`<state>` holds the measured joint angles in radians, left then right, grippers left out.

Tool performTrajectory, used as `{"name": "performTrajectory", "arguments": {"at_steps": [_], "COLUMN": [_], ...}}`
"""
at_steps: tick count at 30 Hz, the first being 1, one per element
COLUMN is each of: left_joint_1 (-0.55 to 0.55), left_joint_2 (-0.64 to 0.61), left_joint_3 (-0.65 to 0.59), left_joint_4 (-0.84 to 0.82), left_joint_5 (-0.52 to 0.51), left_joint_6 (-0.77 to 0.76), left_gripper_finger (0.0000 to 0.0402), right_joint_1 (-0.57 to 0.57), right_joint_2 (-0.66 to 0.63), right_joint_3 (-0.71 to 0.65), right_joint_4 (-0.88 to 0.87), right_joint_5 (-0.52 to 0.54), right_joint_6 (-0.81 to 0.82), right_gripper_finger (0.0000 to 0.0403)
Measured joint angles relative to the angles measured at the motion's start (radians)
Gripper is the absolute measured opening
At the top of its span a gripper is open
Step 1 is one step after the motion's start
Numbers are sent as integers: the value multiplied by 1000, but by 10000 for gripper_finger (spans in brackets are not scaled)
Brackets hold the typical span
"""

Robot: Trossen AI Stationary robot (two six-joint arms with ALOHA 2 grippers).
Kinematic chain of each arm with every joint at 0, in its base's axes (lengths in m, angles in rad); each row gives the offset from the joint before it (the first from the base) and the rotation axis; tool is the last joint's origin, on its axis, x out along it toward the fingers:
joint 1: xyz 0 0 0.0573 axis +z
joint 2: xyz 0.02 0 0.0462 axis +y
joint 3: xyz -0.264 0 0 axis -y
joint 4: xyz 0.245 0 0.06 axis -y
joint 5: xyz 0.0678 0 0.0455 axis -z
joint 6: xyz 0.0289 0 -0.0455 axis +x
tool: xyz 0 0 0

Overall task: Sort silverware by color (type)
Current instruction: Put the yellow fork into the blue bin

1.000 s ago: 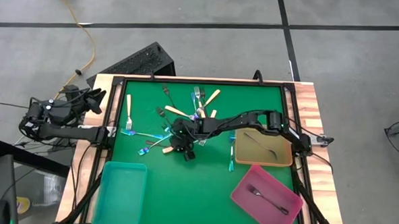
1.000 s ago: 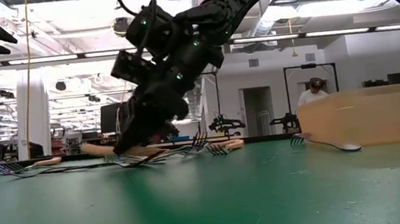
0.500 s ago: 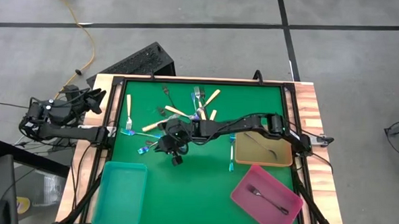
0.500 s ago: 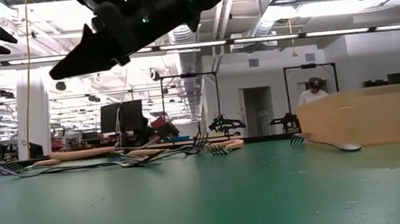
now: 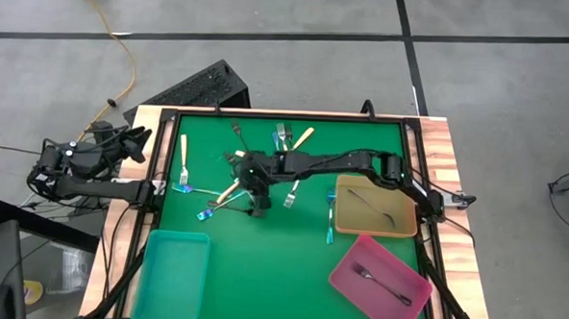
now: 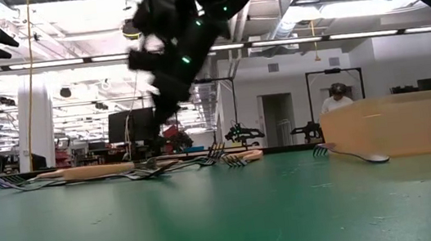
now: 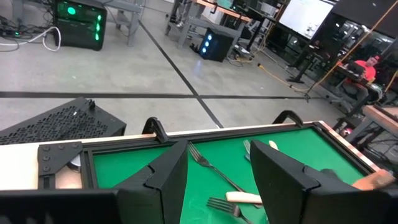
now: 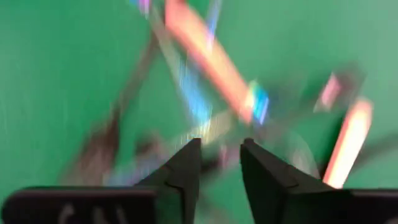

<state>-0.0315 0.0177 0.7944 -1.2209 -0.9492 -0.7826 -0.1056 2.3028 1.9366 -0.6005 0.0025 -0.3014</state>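
Slim forks lie in a loose pile (image 5: 265, 159) on the green mat: cream-handled, dark metal and iridescent blue ones. They show as a low row (image 6: 147, 167) in the low view. Single forks lie apart, a cream one (image 5: 183, 147) and blue ones (image 5: 189, 189) (image 5: 329, 224). My right gripper (image 5: 254, 187) (image 6: 157, 115) hangs over the pile's left part, pointing down, open, blurred by motion; its fingers (image 8: 186, 168) show nothing between them. My left gripper (image 7: 217, 180) waits open off the table's left edge (image 5: 92, 156).
A tan tray (image 5: 397, 222) near the right edge holds a dark fork. A pink tray (image 5: 357, 264) at the near right corner holds another. A teal tray (image 5: 172, 275) sits at the near left. Bare green mat lies between the pile and the trays.
My right gripper was low on the pile, rose clear, then came back toward the far edge and came partway back down over the pile. A cream-handled fork at the pile's left side has shifted.
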Motion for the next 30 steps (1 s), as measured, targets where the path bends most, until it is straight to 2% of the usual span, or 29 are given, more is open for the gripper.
{"name": "performTrajectory", "arguments": {"at_steps": [5,11,20,24,30], "left_joint_1": [0,0,0,0,0], "left_joint_2": [0,0,0,0,0], "left_joint_3": [0,0,0,0,0], "left_joint_4": [0,0,0,-1,-3], "left_joint_5": [3,3,2,3,23], "left_joint_6": [0,0,0,6,37], "left_gripper_finger": [158,158,158,158,158], "right_joint_1": [-53,-56,-4,16,9], "right_joint_2": [0,-18,-76,-98,-134], "right_joint_3": [0,0,-7,-56,-141], "right_joint_4": [-314,-491,-555,-568,-514], "right_joint_5": [1,1,-3,-4,2], "right_joint_6": [92,37,-146,-242,-291], "right_gripper_finger": [190,198,185,179,166]}}
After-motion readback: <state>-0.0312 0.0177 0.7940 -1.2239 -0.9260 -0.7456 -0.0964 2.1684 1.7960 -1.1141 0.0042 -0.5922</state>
